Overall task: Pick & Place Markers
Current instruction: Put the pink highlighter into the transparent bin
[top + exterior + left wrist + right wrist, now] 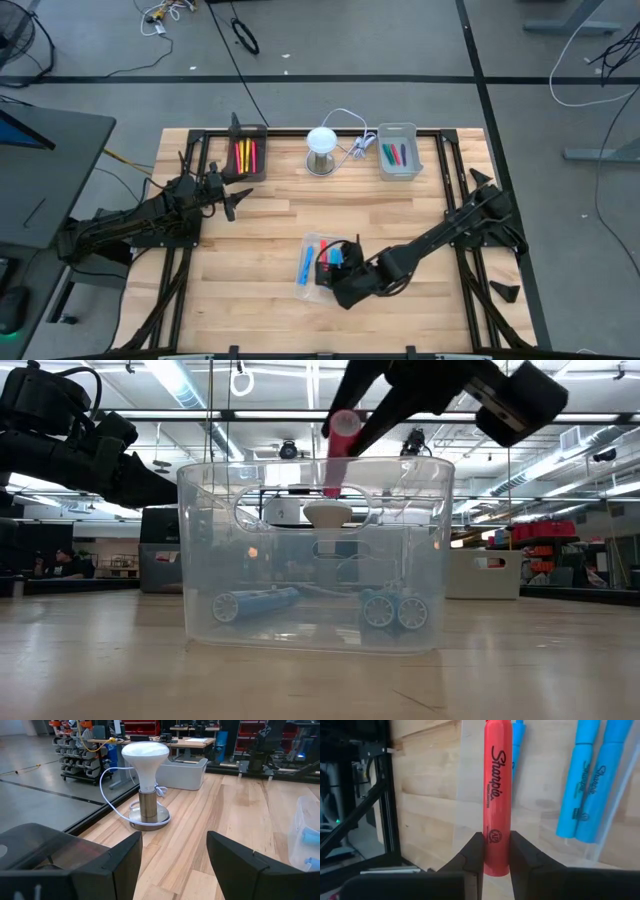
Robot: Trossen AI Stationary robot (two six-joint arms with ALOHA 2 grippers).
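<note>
A red marker [497, 785] is held over the clear tray [315, 550] near the table's front middle, with my right gripper [497, 842] shut on it. Blue markers [255, 603] lie on that tray's floor. In the high view my right gripper [335, 265] is over the tray's right part. More markers lie in a black tray [246, 156] at the far left and a grey tray [398, 153] at the far right. My left gripper [174, 850] waits open at the table's left, pointing toward a lamp [146, 785]. My right gripper pinches the red marker near one end [497, 851] between its two fingers, which lie on opposite sides of the barrel. The fingers slant down from the table's right, and the marker lies across them. It is lifted clear and tilted, its free end [331, 485] lowest, seen through the clear wall.
The white lamp on its metal base [321, 150] stands at the far middle with its cable trailing toward the grey tray. Bare wood lies between the clear tray and the far trays. Black frame rails run along the table's left and right edges.
</note>
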